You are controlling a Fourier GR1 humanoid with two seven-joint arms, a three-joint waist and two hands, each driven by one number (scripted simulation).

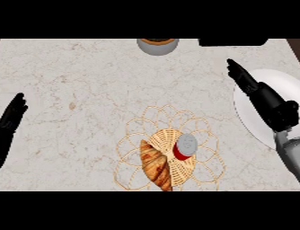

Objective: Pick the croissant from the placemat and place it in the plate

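A golden-brown croissant (155, 165) lies on the woven wicker placemat (139, 134) at the lower middle of the counter. Beside it on the mat stands a small grey and red can (186, 147), touching or nearly touching the croissant's right side. The white plate (292, 87) sits at the right edge. My right hand (266, 100) is open with straight fingers, hovering over the plate's left part, up and to the right of the croissant. My left hand (3, 126) rests open at the left edge, far from the mat.
A grey bowl (158, 46) with brown contents stands at the back middle. A black object (232, 42) lies at the back right. The marble counter (80, 81) stretches wide between the left hand and the mat.
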